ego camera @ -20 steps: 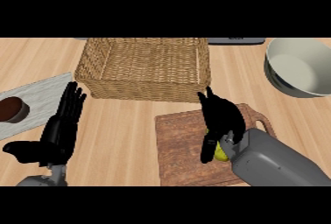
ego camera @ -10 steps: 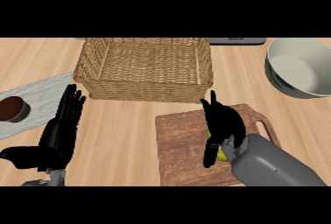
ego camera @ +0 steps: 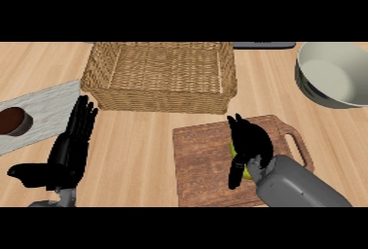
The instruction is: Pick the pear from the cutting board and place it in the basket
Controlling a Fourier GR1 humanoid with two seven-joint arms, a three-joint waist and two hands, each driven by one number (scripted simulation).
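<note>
Pear (ego camera: 248, 172) and cutting board (ego camera: 205, 163) sat in the lower right part of the head view, the fruit lying on the wood near the board's middle. Only slivers of its yellow-green skin showed, because the right hand (ego camera: 250, 141) lay on top of it. That hand's fingers (ego camera: 241, 127) draped over the fruit and pointed toward the far edge of the board, while its thumb (ego camera: 236, 171) ran down the pear's left side, so the hand was grasping the pear between thumb and fingers. The pear rested on the board rather than hanging above it, as far as the view let me judge. The grey forearm came in from the lower right corner and covered that corner of the board. The board's handle slot lay on its right side, just beside the hand.

The basket (ego camera: 161, 99), woven and rectangular, stood beyond the board toward the top of the view, its near wall close to the board's far left corner but apart from it.

The left hand (ego camera: 70, 148) rested at the lower left over the counter (ego camera: 144, 146), released, fingers straight and pointing away, holding nothing. Left of it lay a grey mat (ego camera: 46, 104) with a round brown thing (ego camera: 11, 121) on it. A pale bowl (ego camera: 332, 73) stood at the upper right.
</note>
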